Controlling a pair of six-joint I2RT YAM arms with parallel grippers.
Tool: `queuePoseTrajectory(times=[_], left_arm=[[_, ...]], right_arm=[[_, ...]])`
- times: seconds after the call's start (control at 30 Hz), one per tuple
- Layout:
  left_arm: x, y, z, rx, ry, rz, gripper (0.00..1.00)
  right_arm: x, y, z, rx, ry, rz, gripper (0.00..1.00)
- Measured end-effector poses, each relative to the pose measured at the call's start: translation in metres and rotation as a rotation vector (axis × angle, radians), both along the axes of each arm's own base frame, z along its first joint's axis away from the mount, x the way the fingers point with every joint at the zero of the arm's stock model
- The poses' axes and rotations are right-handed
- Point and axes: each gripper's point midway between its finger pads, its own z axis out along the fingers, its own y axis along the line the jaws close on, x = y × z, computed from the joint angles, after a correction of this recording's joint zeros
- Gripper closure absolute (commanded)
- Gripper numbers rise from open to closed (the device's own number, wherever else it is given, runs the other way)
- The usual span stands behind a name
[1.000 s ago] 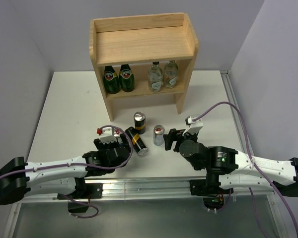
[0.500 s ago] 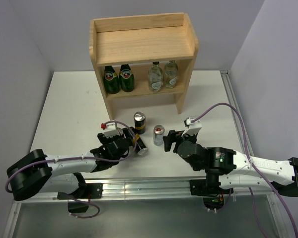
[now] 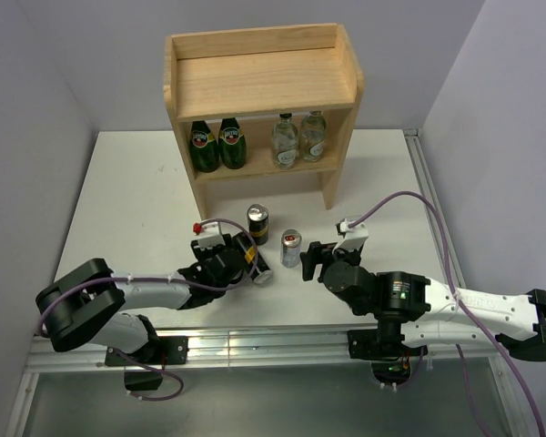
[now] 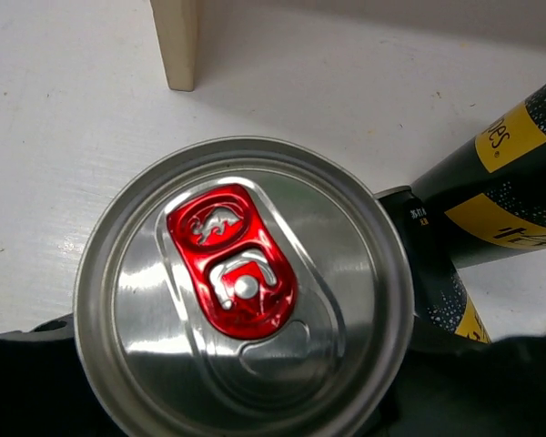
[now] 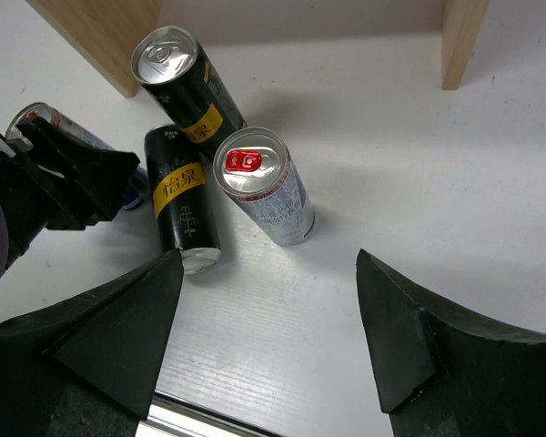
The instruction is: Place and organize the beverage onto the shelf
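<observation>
Green bottles [image 3: 203,146] two, clear bottles [image 3: 285,141] two, black cans [image 5: 184,187] two, silver cans [image 5: 264,196] two, right fingers [image 5: 109,337] spread, left fingers' [image 5: 73,171] grip unclear.

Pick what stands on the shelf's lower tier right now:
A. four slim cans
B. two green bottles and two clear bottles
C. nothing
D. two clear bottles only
B: the top view shows two green bottles on the left and two clear bottles on the right, upright under the top board of the shelf.
</observation>
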Motion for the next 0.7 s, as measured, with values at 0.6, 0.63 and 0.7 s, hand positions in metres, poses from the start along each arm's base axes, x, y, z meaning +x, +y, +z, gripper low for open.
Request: queuePoseTrajectory(times=[0.6,0.63,0.7], left_arm=[[0.008,-0.033,0.196,-0.054,-0.031,-0.112,1.00],[0.011,-0.035,0.227,-0.069,-0.068,-0.122,1.00],[0.013,-0.034,0.275,-0.079,-0.127,-0.139,1.00]], right_arm=[[0.000,-0.007,0.003,0.015,-0.017,-0.009,0.16],[0.001,-0.007,0.004,0.016,-0.019,-0.010,0.16],[0.001,-0.008,0.005,0.018,-0.023,-0.009,0.16]])
